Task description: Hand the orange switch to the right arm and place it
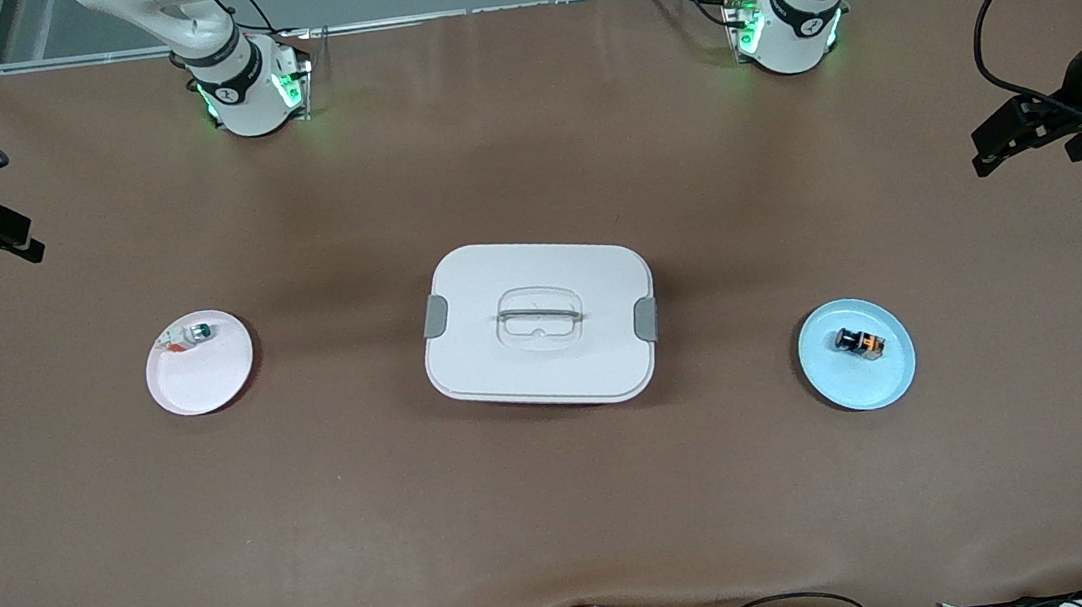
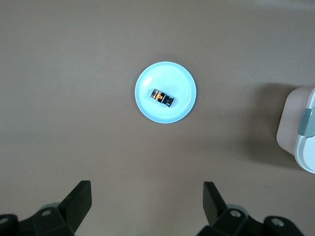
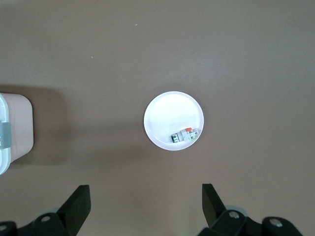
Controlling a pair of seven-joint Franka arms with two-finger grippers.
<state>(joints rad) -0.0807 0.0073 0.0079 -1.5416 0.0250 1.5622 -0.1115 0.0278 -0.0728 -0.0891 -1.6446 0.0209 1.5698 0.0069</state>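
Well below the left gripper (image 2: 147,206), its jaws spread wide and empty, the orange switch (image 2: 162,96) lies on a blue plate (image 2: 184,81); it looks light, rigid and slick, best pinched across its black body. Right gripper (image 3: 145,206) waits open over the pink plate (image 3: 165,110).

Both arms are showing white, rounded casings with black bands at the joints, and green lights are glowing at their bases. Black cables are trailing from the bases and looping beside the left arm. The left gripper (image 1: 986,158) and the right gripper (image 1: 27,247) are showing matte black, angular fingers. In the wrist views, black knuckles with pale round screw heads are flanking each pair of fingers.
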